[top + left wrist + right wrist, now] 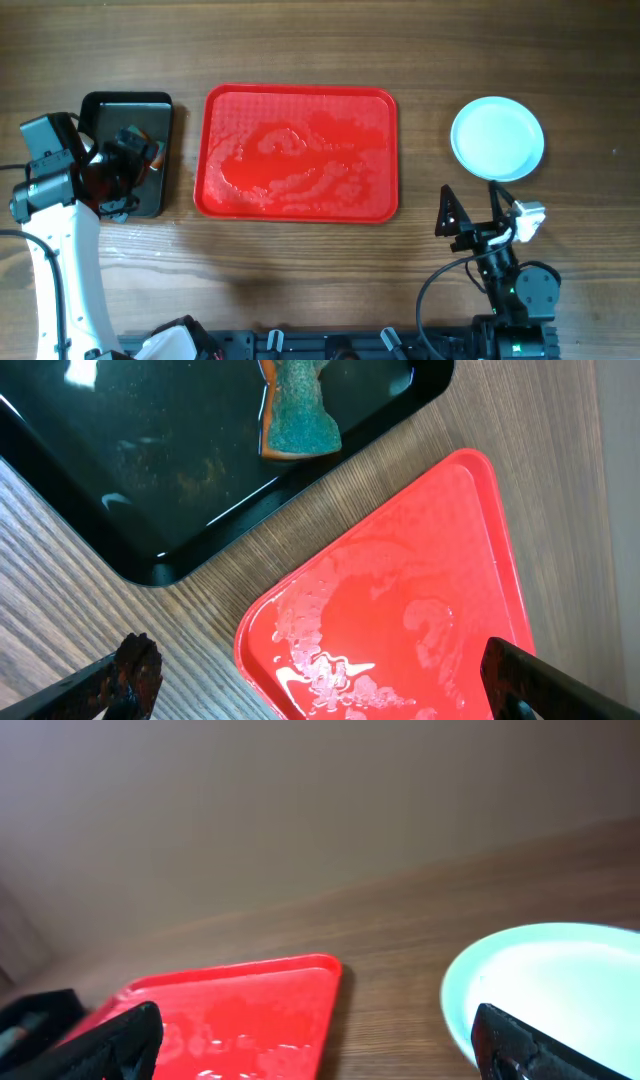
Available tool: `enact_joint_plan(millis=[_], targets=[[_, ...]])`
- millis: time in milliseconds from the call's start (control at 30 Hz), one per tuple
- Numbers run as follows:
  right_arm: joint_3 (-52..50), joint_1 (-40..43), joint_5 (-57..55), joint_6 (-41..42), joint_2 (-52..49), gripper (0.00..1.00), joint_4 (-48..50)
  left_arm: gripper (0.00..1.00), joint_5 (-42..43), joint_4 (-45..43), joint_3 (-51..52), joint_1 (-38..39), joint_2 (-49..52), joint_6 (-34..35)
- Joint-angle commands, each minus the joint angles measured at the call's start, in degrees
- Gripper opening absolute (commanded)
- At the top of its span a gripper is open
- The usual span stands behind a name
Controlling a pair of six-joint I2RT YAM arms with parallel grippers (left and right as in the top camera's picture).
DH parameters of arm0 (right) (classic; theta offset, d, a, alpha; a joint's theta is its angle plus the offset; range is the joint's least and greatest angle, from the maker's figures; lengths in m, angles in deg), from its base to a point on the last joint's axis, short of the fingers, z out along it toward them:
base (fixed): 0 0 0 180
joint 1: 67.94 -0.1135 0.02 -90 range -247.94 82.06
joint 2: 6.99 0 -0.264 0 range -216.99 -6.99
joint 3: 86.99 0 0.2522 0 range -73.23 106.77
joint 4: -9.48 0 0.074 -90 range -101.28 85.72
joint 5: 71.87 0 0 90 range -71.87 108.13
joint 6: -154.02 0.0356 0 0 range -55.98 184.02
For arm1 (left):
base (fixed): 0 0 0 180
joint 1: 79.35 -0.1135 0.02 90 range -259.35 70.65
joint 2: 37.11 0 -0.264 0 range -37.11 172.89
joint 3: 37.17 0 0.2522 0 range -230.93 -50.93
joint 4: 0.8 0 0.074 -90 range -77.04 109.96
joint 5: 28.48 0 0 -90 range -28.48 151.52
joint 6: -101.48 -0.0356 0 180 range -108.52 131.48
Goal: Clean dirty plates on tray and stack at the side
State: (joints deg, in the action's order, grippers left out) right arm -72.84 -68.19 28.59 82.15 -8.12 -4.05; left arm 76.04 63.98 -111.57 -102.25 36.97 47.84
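Overhead: the red tray (370, 190) is lying in the middle of the wooden desk (300, 40), its floor glistening with a wet film. The pale plates (497, 138) are sitting on the desk to its right, well apart from it, and are showing as one round disc (how many are piled there cannot be told). The left gripper (125, 165) is hovering over the black tray (126, 105) just left of the red one, while the right gripper (472, 212) is hanging near the desk's front edge, just below the plates, its jaws spread wide and holding nothing.

Left wrist: a green-topped, orange-sided sponge (297, 415) is resting inside the black tray, and a corner of the red tray is filling the lower right, streaked with water. The left jaws are standing wide apart at the bottom corners of the frame, gripping nothing.

Right wrist: the plates' rim is curving in at the right, the red tray is lying to the left, and bare desk is showing between them. The jaws here are gaping wide and empty.
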Motion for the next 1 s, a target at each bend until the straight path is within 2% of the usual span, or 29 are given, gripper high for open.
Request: enact_joint_plan(millis=[0, 133, 300, 600, 733, 967], targets=[[-0.1, 0.3, -5.6, -7.3, 1.0, 1.00, -0.3, 1.00, 0.4, -0.2, 0.0, -0.2, 0.0, 0.1], [0.0, 0.3, -6.3, -17.9, 1.0, 1.00, -0.5, 1.00, 0.4, -0.2, 0.0, -0.2, 0.0, 0.1], [0.0, 0.3, -6.2, -11.9, 1.0, 1.00, -0.5, 1.00, 0.4, -0.2, 0.0, -0.2, 0.0, 0.1], [0.0, 0.3, -6.0, -12.1, 1.0, 1.00, -0.3, 1.00, 0.4, -0.2, 0.0, -0.2, 0.0, 0.1], [0.0, 0.3, -6.7, -18.3, 1.0, 1.00, -0.3, 1.00, 0.4, -0.1, 0.0, -0.2, 0.0, 0.1], [0.0, 0.3, -6.6, -20.8, 1.0, 1.00, -0.3, 1.00, 0.4, -0.2, 0.0, -0.2, 0.0, 0.1]])
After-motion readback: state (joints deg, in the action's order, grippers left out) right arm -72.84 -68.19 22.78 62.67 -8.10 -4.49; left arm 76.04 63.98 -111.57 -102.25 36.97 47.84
